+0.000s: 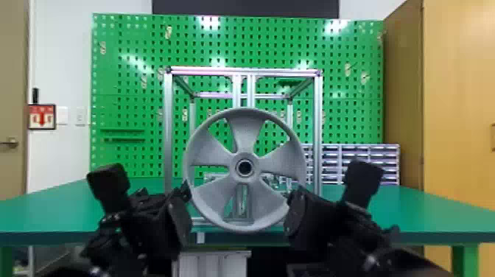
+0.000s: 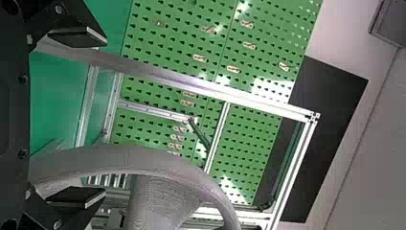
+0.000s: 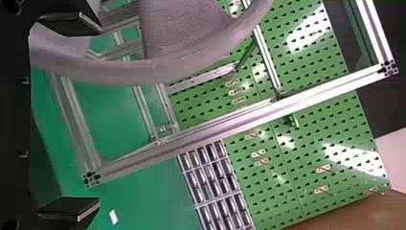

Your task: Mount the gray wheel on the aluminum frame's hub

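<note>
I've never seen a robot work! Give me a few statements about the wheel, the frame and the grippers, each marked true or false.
1. The gray wheel has five spokes. True.
2. The wheel lies flat on the table. False: it is upright, in front of the aluminum frame.
3. The left gripper is shut. False: the left gripper has its fingers apart.
4. The right gripper is open. True.
5. The pegboard behind the frame is red. False: the pegboard is green.

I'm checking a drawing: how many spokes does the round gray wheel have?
5 on the round gray wheel: one broad gray spoke at the top, others left, right, lower left and lower right.
</note>
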